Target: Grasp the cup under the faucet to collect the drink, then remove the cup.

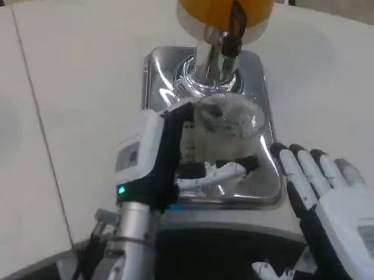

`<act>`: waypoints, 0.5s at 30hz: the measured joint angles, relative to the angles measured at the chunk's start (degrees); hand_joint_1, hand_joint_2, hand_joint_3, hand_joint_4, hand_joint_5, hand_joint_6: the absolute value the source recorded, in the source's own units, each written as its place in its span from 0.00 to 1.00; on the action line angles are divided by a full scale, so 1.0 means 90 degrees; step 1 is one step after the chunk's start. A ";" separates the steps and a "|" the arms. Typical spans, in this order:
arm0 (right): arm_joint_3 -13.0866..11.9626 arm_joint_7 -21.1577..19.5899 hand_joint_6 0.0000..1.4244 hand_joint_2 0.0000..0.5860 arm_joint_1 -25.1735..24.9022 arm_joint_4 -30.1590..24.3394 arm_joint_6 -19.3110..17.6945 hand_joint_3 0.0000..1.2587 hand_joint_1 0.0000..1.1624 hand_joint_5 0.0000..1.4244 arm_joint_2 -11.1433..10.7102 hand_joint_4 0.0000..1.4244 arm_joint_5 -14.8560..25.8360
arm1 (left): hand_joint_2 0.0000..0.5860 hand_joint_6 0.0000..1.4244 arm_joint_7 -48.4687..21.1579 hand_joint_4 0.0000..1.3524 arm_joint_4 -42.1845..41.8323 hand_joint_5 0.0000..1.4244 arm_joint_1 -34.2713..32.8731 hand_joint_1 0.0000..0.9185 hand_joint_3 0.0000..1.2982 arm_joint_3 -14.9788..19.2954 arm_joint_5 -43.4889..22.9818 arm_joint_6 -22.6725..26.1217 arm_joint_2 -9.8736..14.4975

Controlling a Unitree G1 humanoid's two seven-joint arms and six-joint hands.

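Observation:
A clear plastic cup (225, 131) stands over the drip grille of the chrome dispenser base (163, 69), just in front of the black faucet lever (234, 26) and below the orange juice tank (222, 2). My left hand (162, 157) grips the cup from its left side, with the thumb on the near side and fingers (220, 172) around the far side of the cup. My right hand (329, 205) lies to the right of the base with its fingers stretched forward and apart, holding nothing.
The dispenser's chrome column (210, 67) rises right behind the cup. A seam (38, 120) runs down the white table (83, 52) on the left. A dark gap lies at the near table edge (230, 248).

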 measured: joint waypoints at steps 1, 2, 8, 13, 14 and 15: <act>-0.0003 0.0008 0.00 0.61 -0.0026 0.0001 0.0017 0.00 0.45 0.00 0.0008 0.00 -0.0021 | 0.13 1.00 0.0096 0.86 0.0238 1.00 -0.0155 0.74 0.88 -0.0041 -0.0017 -0.0008 -0.0017; -0.0004 0.0015 0.00 0.61 -0.0034 0.0001 0.0023 0.00 0.45 0.00 0.0012 0.00 -0.0029 | 0.13 1.00 0.0136 0.86 0.0370 1.00 -0.0237 0.74 0.88 -0.0061 -0.0026 -0.0014 -0.0025; 0.0007 0.0105 0.01 0.61 -0.0060 0.0006 0.0052 0.00 0.45 0.00 0.0071 0.00 -0.0150 | 0.16 1.00 0.0704 0.85 0.1705 0.95 -0.1059 0.72 0.81 -0.0170 -0.0145 -0.0047 -0.0057; 0.0040 0.0119 0.01 0.61 -0.0052 0.0006 0.0054 0.00 0.45 0.00 0.0172 0.00 -0.0237 | 0.16 1.00 0.1259 0.81 0.2305 0.88 -0.1419 0.67 0.69 -0.0365 -0.0098 -0.0058 0.0085; 0.0050 0.0126 0.01 0.61 -0.0043 0.0006 0.0054 0.00 0.45 0.00 0.0182 0.00 -0.0239 | 0.16 0.99 0.1362 0.77 0.2399 0.86 -0.1458 0.65 0.65 -0.0399 -0.0093 -0.0075 0.0120; 0.0058 0.0136 0.01 0.60 -0.0031 0.0006 0.0054 0.00 0.45 0.00 0.0191 0.00 -0.0241 | 0.15 0.97 0.1449 0.70 0.2483 0.82 -0.1491 0.64 0.61 -0.0421 -0.0095 -0.0089 0.0143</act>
